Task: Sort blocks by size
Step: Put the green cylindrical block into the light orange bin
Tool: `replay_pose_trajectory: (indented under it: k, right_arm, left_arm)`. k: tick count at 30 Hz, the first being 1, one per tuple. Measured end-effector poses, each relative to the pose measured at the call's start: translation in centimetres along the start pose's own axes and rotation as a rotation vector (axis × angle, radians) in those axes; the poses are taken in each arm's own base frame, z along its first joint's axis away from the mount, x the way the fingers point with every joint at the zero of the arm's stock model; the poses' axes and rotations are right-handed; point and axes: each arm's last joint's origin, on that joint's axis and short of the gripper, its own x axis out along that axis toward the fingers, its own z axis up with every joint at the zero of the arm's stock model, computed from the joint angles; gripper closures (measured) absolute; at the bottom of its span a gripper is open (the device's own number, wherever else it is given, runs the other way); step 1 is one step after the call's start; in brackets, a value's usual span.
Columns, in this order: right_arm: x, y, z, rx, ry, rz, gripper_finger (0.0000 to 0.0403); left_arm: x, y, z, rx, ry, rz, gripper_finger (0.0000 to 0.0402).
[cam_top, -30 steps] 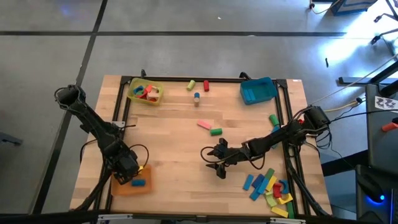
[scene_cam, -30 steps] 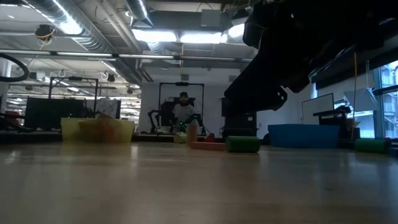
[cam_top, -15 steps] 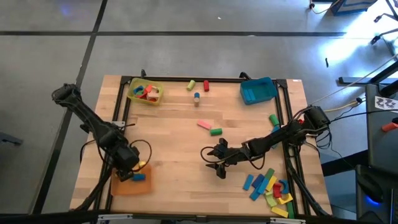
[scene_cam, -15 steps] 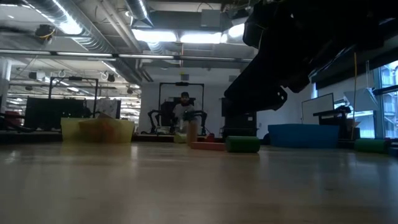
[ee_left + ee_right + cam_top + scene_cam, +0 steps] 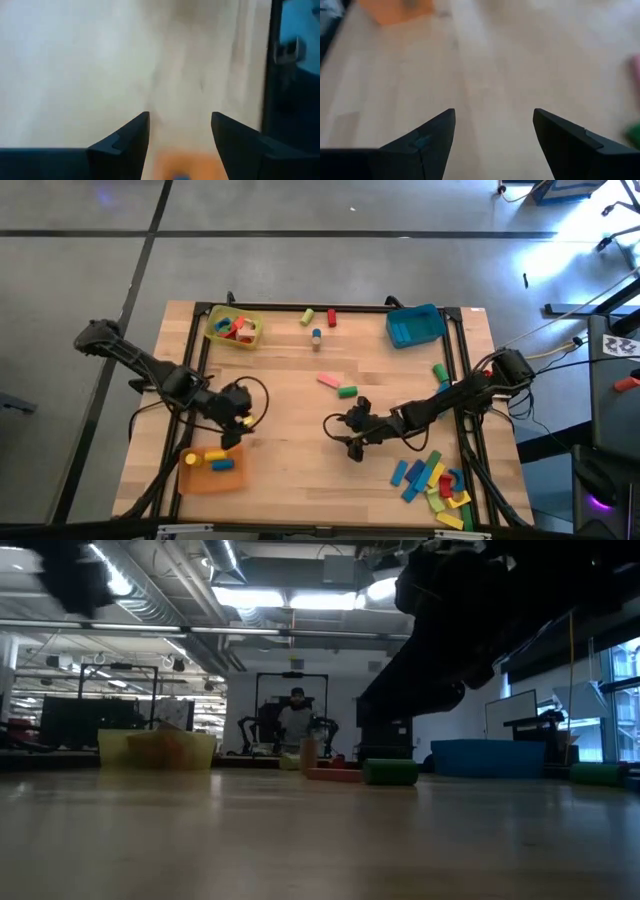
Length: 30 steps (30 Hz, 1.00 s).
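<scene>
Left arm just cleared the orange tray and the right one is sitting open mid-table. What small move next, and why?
Probably ease the right gripper toward the green block beside the pink bar. Its fingers are open and empty over bare wood, and those two loose blocks lie closest to it. The left gripper, also empty, sits above the orange tray, farther from them.

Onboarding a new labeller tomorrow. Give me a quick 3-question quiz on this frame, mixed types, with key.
1. True or false: the left gripper holds a block.
2. Which tray holds a yellow block and a blue block? A) yellow tray B) blue tray C) orange tray
3. Fill in: the green block in the middle of the table lies beside a ____ block.

Key:
1. False; its fingers are apart with nothing between them.
2. C
3. pink
</scene>
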Motion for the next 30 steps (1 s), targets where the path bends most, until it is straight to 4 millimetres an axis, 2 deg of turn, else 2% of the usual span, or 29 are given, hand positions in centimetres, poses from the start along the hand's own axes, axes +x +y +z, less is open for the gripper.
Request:
replay_pose_trajectory:
  k: [4, 8, 13, 20, 24, 30]
  right_arm:
    - [-1.0, -1.6, 0.8, -0.017, 0.039, -0.104, 0.0132]
    - [-1.7, -3.8, 1.7, -0.085, 0.085, -0.183, 0.0132]
    - [-1.1, -7.0, 1.9, -0.196, 0.188, -0.254, 0.0132]
    - [-0.1, -10.8, 2.1, -0.214, 0.293, -0.213, 0.0132]
    - [0.5, -11.9, 1.8, -0.203, 0.337, -0.158, 0.0132]
    - [2.3, -12.3, 0.5, -0.212, 0.362, -0.128, 0.0135]
  left_arm:
    - [0.5, 0.4, 1.3, 0.102, -0.128, 0.084, 0.0204]
    - [0.9, 0.7, 1.7, 0.146, -0.155, 0.149, 0.0204]
    - [1.6, 0.7, 1.8, 0.178, -0.137, 0.176, 0.0204]
    - [2.7, 0.6, 1.7, 0.189, -0.102, 0.208, 0.0204]
    - [3.3, 0.5, 1.6, 0.212, -0.081, 0.222, 0.0204]
    - [4.1, 0.4, 1.7, 0.265, -0.072, 0.234, 0.0204]
